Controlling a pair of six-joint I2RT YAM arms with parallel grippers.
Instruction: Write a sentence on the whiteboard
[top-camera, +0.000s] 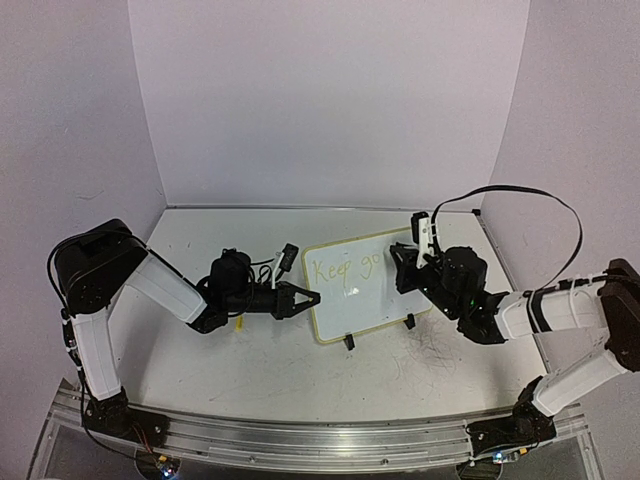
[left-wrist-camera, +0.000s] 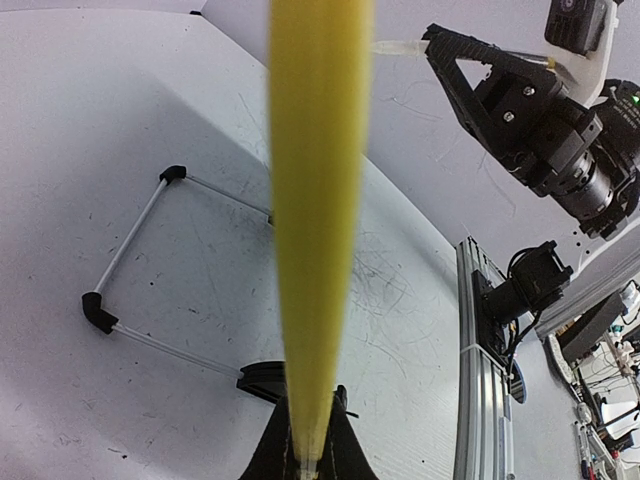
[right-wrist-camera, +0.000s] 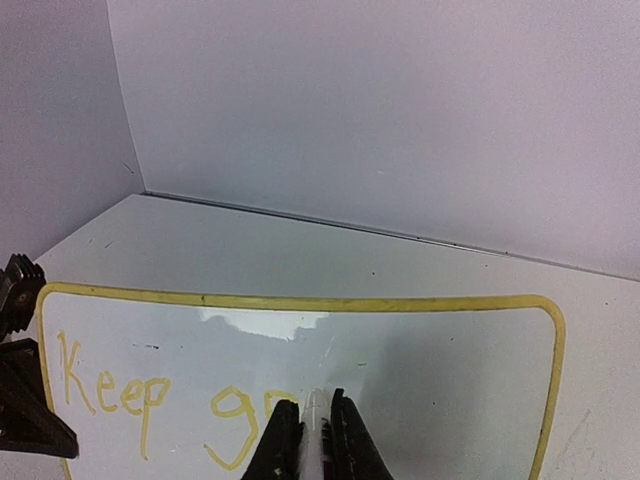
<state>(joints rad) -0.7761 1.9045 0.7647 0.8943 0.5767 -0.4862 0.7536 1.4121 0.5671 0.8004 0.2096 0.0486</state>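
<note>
**A:** What's the biggest thing here, and where is the board?

**B:** The scuffed white tabletop (top-camera: 250, 360) takes up most of the floor. The small white whiteboard with rounded corners and a thin yellow-green rim (top-camera: 370, 305) rests on it, about midway between the two arms. Two small black clip feet (top-camera: 349, 342) sit at its near edge.

**A:** Why is the left arm at it?

**B:** The left gripper (top-camera: 310, 297) is clamped on the board's left rim. Its wrist camera sees that rim edge-on, as a yellow band rising from between the fingers. I'd judge it is bracing the light board so it cannot slide under the pen.

**A:** And the right arm?

**B:** The right gripper (right-wrist-camera: 313, 415) is closed on a slim, pale plastic marker (left-wrist-camera: 397, 47). The marker is aimed at the board's face, just right of the last letter. I cannot tell whether the tip is touching.

**A:** How far along is the writing?

**B:** The yellow-green handwritten sentence (right-wrist-camera: 147, 405) reads "Keep go" on one line. The second word looks unfinished, and the space to its right and below is bare.

**A:** Any containers?

**B:** None shows in any view.
</note>
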